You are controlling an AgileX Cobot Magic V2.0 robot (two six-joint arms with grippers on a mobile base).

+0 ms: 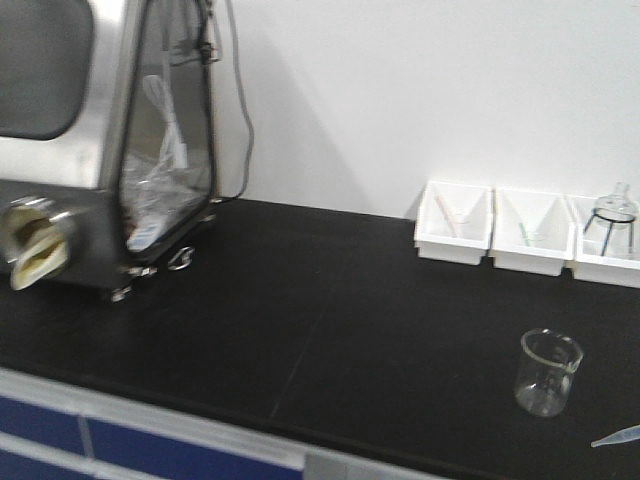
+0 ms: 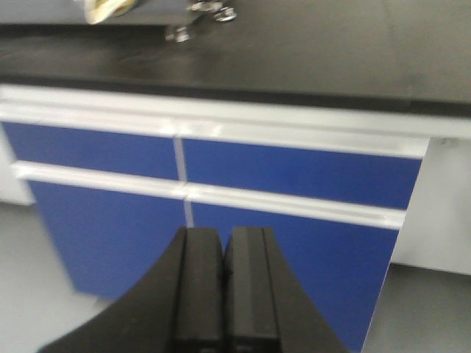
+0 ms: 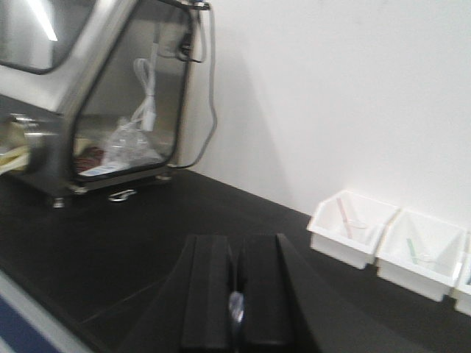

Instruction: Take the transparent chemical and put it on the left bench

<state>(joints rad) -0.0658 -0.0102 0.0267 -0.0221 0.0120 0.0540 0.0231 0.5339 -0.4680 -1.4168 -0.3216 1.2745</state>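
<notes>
My right gripper (image 3: 235, 240) is shut on the transparent chemical, a slim translucent pipette; a bit of it (image 3: 235, 304) shows between the jaws. It hangs above the black top of the left bench (image 3: 125, 243). In the front view only the pipette's tapering end (image 1: 616, 436) pokes in at the bottom right, over the bench top (image 1: 330, 320) and right of the clear glass beaker (image 1: 548, 372). My left gripper (image 2: 223, 232) is shut and empty, in front of the bench's blue drawer fronts (image 2: 294, 173), higher than the top's edge.
A steel cabinet with a glass side (image 1: 150, 150) stands at the back left, with a cable behind it. Three white bins (image 1: 455, 222) line the wall at the back right; the rightmost holds a glass flask on a wire stand (image 1: 612, 215).
</notes>
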